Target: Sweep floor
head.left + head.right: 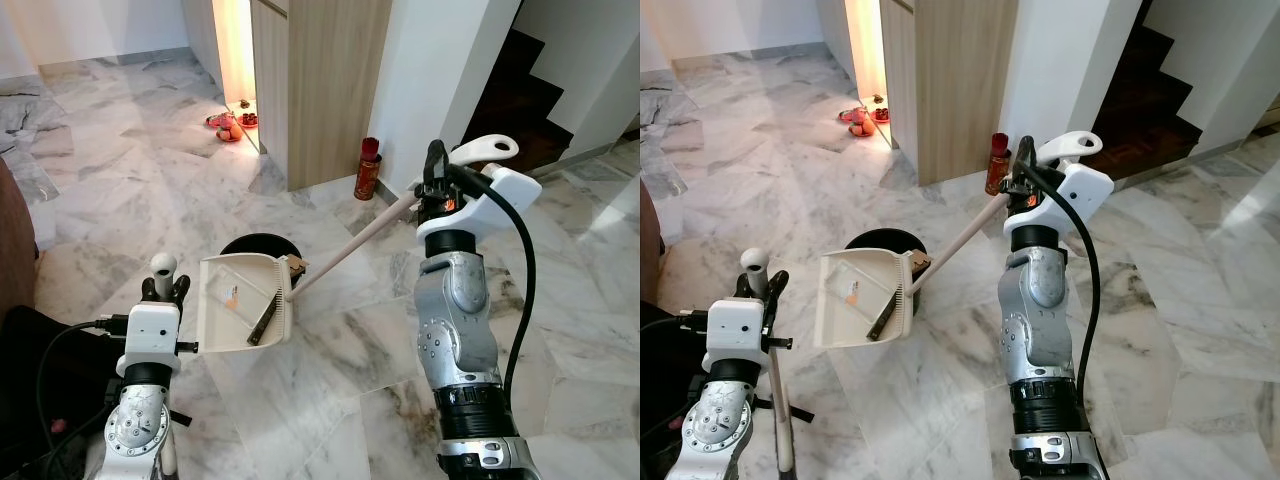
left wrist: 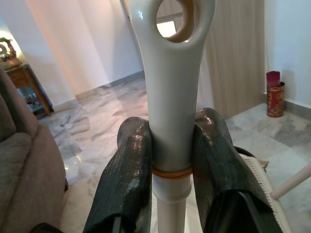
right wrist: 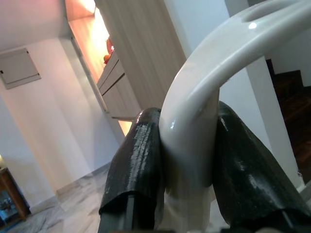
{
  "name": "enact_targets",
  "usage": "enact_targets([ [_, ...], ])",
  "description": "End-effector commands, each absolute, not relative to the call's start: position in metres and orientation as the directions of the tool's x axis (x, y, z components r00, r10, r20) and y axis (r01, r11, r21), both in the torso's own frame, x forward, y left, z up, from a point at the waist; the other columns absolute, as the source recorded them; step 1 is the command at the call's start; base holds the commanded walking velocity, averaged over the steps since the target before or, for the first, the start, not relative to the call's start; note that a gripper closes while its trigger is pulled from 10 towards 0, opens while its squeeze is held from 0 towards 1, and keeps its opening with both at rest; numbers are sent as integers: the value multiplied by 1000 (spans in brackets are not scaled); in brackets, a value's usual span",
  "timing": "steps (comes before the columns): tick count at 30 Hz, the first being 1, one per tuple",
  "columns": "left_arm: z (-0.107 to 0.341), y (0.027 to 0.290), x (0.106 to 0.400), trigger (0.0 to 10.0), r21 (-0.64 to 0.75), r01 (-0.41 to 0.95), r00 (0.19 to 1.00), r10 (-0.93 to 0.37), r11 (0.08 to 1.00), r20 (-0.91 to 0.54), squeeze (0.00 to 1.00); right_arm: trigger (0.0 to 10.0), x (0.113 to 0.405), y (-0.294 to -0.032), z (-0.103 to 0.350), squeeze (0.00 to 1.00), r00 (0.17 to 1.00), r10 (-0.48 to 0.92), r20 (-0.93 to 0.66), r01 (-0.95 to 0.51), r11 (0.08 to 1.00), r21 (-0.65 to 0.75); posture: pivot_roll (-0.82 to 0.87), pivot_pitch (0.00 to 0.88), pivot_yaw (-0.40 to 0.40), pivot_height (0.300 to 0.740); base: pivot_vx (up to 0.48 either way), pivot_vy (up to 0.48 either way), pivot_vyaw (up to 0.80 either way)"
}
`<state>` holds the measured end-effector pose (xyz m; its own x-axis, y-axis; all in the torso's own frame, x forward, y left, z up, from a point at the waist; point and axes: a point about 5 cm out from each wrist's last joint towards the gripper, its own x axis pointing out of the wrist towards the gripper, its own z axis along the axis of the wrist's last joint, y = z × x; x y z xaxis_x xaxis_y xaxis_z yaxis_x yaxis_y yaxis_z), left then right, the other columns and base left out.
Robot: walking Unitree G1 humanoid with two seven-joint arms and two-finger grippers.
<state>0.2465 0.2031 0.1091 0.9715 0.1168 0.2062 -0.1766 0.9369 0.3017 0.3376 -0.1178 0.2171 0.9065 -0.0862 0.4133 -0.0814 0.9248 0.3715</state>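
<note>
Showing a two-armed sweeping pose on a grey-veined marble floor. The left end effector, low at the near left, was closed on the cream handle of the broom; in the left wrist view its two black fingers pressed either side of the handle just below its hanging loop. The pan itself was held raised and tilted, its open face toward the camera, directly in front of a black round bin standing on the floor behind it. The right end effector, raised at the right, was closed on the looped white grip of the dustpan; its pale pink shaft ran diagonally down and to the left and joined the right side of the pan. A red cylindrical can stood on the floor against the white wall beyond, beside a wood-panelled cabinet. Small red items lay on the floor farther off, near a lit recess. A dark staircase rose at the far right.
</note>
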Motion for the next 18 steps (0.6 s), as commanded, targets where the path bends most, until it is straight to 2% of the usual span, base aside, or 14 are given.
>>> enact_targets([
  [1,111,199,246,10000,301,-153,969,84,941,231,0,10000,336,-119,240,0,867,-109,487,-106,913,393,103,29,-56,740,0,0,0],
  [18,110,201,244,10000,293,-164,969,98,942,225,0,10000,340,-112,245,0,857,-82,509,-141,913,384,111,34,-59,740,0,0,0],
])
